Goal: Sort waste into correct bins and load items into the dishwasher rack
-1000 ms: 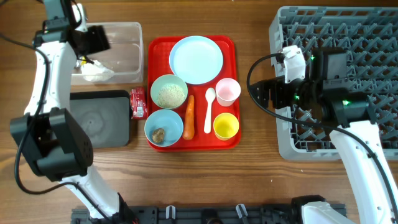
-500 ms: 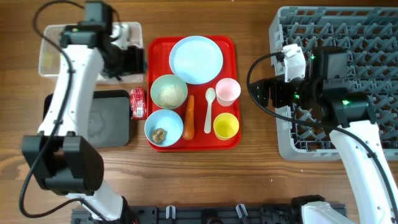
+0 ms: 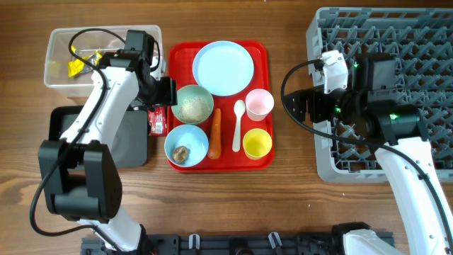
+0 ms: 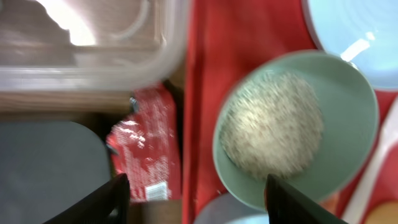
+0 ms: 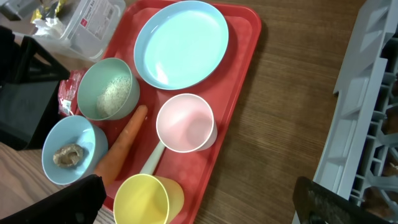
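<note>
My left gripper [image 3: 163,93] is open and empty, hovering over the red wrapper [image 3: 157,117] that lies between the black tray [image 3: 99,138] and the red tray. In the left wrist view the left gripper [image 4: 196,202] frames that wrapper [image 4: 146,149] and the rice bowl [image 4: 295,127]. The clear tub [image 3: 64,42] holds a yellow wrapper [image 3: 74,67]. The red tray carries the plate [image 3: 223,67], the rice bowl [image 3: 192,105], the bowl with the brown lump [image 3: 186,145], the carrot [image 3: 215,132], the spoon [image 3: 238,120], the pink cup [image 3: 259,103] and the yellow cup [image 3: 257,144]. My right gripper [image 3: 296,106] is open beside the rack [image 3: 396,42].
The red tray [image 3: 265,57] sits mid-table between the bins and the grey rack. A strip of bare wood [image 5: 280,124] separates the tray from the rack [image 5: 373,112]. My left arm crosses over the black tray and the tub's right end.
My left gripper has swung from over the clear tub rightward and toward the front, ending above the red wrapper. The yellow wrapper now shows in the tub. The right arm has not moved.
</note>
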Robot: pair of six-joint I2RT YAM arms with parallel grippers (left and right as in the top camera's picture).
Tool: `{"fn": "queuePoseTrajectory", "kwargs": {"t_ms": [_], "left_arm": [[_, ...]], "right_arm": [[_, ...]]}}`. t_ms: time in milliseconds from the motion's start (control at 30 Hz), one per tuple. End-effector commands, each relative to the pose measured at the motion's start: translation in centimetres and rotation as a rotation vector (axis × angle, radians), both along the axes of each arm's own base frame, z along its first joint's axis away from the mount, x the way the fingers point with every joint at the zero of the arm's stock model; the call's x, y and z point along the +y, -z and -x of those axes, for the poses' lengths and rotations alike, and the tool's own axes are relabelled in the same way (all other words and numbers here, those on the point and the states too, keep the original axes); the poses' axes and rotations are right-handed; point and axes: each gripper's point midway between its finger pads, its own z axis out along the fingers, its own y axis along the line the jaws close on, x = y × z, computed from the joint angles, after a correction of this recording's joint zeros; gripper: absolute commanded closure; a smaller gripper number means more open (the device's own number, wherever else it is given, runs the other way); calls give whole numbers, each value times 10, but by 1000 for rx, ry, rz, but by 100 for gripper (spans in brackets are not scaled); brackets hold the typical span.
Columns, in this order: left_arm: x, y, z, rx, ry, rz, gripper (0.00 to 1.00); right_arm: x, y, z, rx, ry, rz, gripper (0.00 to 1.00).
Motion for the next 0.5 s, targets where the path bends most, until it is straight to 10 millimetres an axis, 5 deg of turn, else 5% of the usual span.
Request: {"fn": "queuePoseTrajectory", "kwargs": {"t_ms": [0,467], "left_arm": [[22,7,-4,-17,-72,-106,30],[24,33,-13,-53,-77,-118,31]], "right_arm": [[-1,-3,-4,-6,10,4,0],[-1,-3,-4,-5,10,4,0]]}}
